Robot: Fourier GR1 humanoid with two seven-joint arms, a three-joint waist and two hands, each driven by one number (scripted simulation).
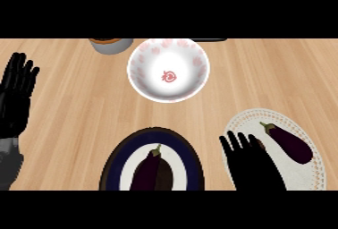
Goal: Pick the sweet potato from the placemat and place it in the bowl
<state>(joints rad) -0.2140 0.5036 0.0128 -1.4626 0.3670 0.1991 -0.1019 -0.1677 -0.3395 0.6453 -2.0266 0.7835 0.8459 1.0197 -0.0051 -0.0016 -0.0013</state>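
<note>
Head view, early stage: right hand (254,167) over placemat (310,172), fingers straight and apart, holding nothing; left hand (16,96) resting open; bowl (168,69) empty, sweet potato not discernible.

No readable text, labels, numbers anywhere. Only mark: small red emblem inside white bowl (169,69), not lettering.

The right hand (254,167) covers part of the placemat (300,129), perhaps hiding the sweet potato.
</note>
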